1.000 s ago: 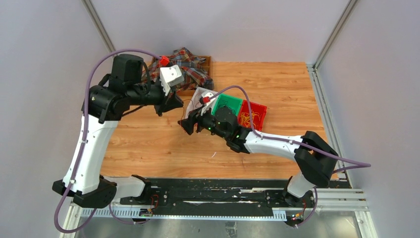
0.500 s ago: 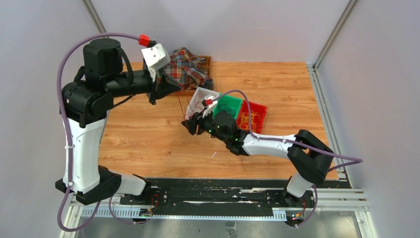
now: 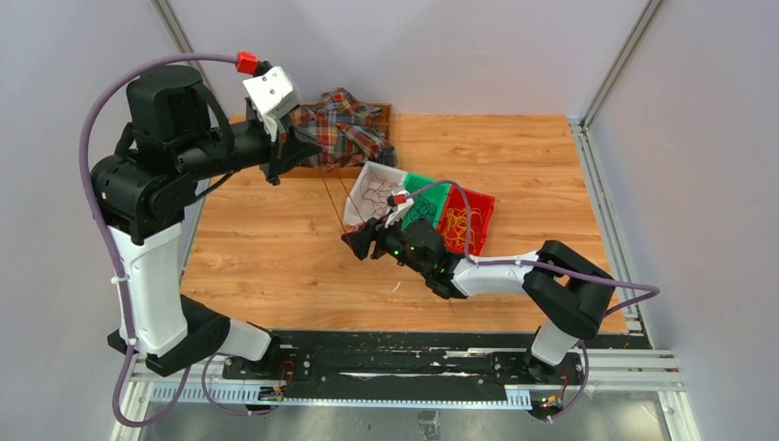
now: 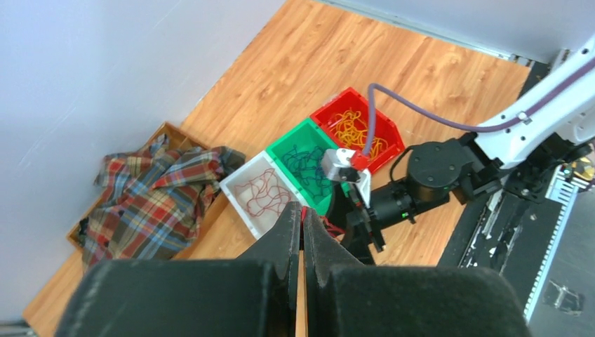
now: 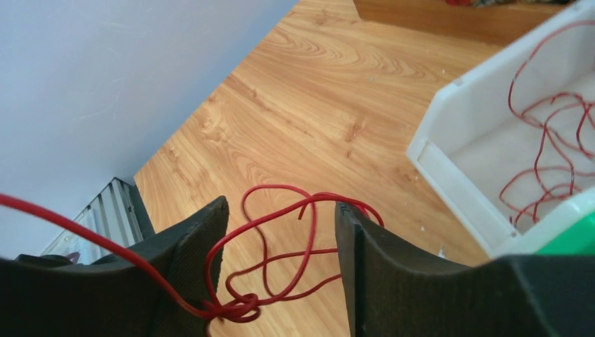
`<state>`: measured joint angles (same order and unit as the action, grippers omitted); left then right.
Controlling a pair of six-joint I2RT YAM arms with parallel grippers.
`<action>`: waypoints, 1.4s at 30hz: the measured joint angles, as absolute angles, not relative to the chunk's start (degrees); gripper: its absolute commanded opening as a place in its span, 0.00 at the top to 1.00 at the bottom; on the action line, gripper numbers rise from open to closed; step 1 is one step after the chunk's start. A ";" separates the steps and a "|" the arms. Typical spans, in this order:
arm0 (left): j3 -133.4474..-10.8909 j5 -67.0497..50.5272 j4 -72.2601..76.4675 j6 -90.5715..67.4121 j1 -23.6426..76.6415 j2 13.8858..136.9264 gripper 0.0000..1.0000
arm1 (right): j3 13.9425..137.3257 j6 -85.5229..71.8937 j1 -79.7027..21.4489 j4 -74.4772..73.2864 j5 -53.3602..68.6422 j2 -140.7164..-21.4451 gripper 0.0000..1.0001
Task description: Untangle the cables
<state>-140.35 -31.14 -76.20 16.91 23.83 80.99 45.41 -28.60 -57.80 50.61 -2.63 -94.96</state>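
1 red cable outside white bin rim

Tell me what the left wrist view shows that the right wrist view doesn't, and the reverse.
Left wrist only: the red bin of yellow wires, the plaid cloth, the right arm and the shut left gripper. Right wrist only: the knot in the red wire, close up between the open right gripper fingers. Both: the white bin holding red wires, and the table.
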 measured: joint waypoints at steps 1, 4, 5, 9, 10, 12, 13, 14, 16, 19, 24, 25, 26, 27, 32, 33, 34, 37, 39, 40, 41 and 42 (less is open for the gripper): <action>-140.35 -30.22 -76.14 16.91 23.83 81.08 1.00 | 44.56 -29.12 -57.80 51.46 -2.79 -94.96 0.38; -140.05 -27.49 -75.59 17.19 23.88 81.17 1.00 | 41.17 -31.22 -57.89 54.37 -3.09 -94.78 0.33; -139.87 -26.59 -75.00 17.45 23.88 81.17 1.00 | 39.75 -31.97 -57.89 55.27 -3.03 -94.52 0.32; -139.00 -23.66 -68.53 19.14 23.88 80.40 1.00 | 33.65 -34.54 -57.25 55.64 -0.71 -93.95 0.29; -138.10 -23.22 -67.26 19.55 23.88 79.79 1.00 | 32.36 -35.40 -56.82 56.03 0.56 -93.86 0.30; -135.79 -22.46 -65.32 20.53 23.88 78.19 1.00 | 30.13 -37.23 -55.68 57.01 2.79 -92.73 0.31; -134.72 -22.20 -64.69 20.99 23.88 77.49 1.00 | 29.76 -37.74 -55.27 57.12 3.53 -91.92 0.31; -133.91 -21.98 -64.27 21.26 23.88 76.97 1.00 | 29.69 -38.15 -54.89 57.17 4.29 -90.72 0.31; -133.16 -21.76 -63.77 21.71 23.88 76.53 1.00 | 29.71 -38.26 -54.70 57.10 5.04 -88.20 0.32; -133.12 -21.50 -62.89 22.35 23.88 76.60 1.00 | 29.91 -38.06 -54.70 57.04 6.13 -84.66 0.32; -133.12 -20.56 -61.71 23.55 23.88 77.38 1.00 | 30.30 -36.62 -54.70 53.71 6.20 -79.37 0.29; -133.12 -20.29 -61.39 23.70 23.88 77.58 1.00 | 30.35 -36.07 -54.70 52.60 5.96 -78.22 0.29; -133.12 -20.12 -61.08 23.83 23.88 77.84 1.00 | 30.39 -35.53 -54.70 51.55 5.76 -77.12 0.28; -133.12 -19.99 -60.60 24.01 23.88 78.13 1.00 | 30.59 -34.72 -54.70 50.00 5.30 -75.88 0.28; -133.64 -18.98 -58.00 25.04 23.88 80.36 0.99 | 32.38 -30.26 -54.70 42.46 1.52 -69.87 0.27; -134.08 -18.74 -57.41 25.17 23.88 81.14 1.00 | 32.53 -29.50 -54.70 41.17 0.51 -68.75 0.27; -134.37 -18.57 -56.93 25.34 23.88 81.76 1.00 | 32.62 -28.69 -54.70 39.70 -0.82 -67.61 0.27; -135.31 -18.15 -55.22 25.67 23.88 84.40 1.00 | 32.64 -27.05 -54.54 35.35 -5.06 -64.42 0.27; -135.33 -18.00 -54.02 25.76 23.88 85.69 1.00 | 32.64 -26.46 -53.98 33.17 -7.51 -62.61 0.27; -135.33 -17.96 -53.39 25.76 23.88 86.32 1.00 | 32.64 -26.13 -53.41 31.86 -9.21 -61.56 0.27; -135.33 -17.93 -52.73 25.76 23.88 86.94 1.00 | 32.64 -25.93 -53.01 31.07 -10.37 -60.88 0.27; -135.33 -17.93 -52.07 25.78 23.88 87.44 1.00 | 32.64 -25.78 -52.66 30.35 -11.60 -60.36 0.27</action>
<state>-135.33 -17.93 -52.07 25.78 23.88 87.44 32.64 -25.78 -52.66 30.35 -11.60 -60.36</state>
